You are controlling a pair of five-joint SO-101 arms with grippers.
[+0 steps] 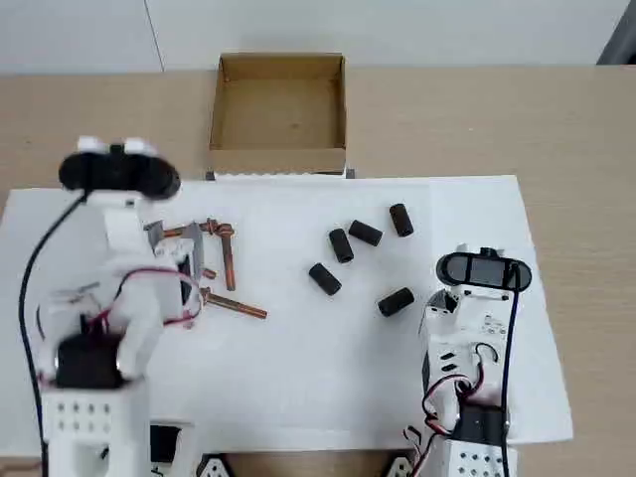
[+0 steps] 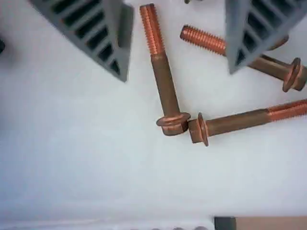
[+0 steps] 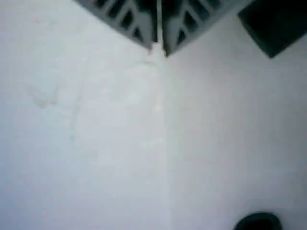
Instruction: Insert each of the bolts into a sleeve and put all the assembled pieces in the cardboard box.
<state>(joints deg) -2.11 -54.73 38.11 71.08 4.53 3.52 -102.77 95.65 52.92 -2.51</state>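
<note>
Left gripper [image 2: 178,67]: jaws apart above the copper bolts [image 2: 164,79], gripping nothing.
Right gripper [image 3: 158,48]: tips pressed together, empty, over the white sheet [image 3: 96,143].
High view: bolts lie at 9 o'clock from centre. Five black sleeves [image 1: 341,245] lie loose toward 3 o'clock. The open cardboard box [image 1: 278,159] stands at 12 o'clock.
Left wrist close-up: threads and flanged heads, two heads touching.
Right wrist close-up: a sleeve near the closed tips.

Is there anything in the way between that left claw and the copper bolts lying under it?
Nothing visible. The left gripper hangs open above the bolts, which lie bare on the white paper; one bolt's threaded end sits between its fingers.
</note>
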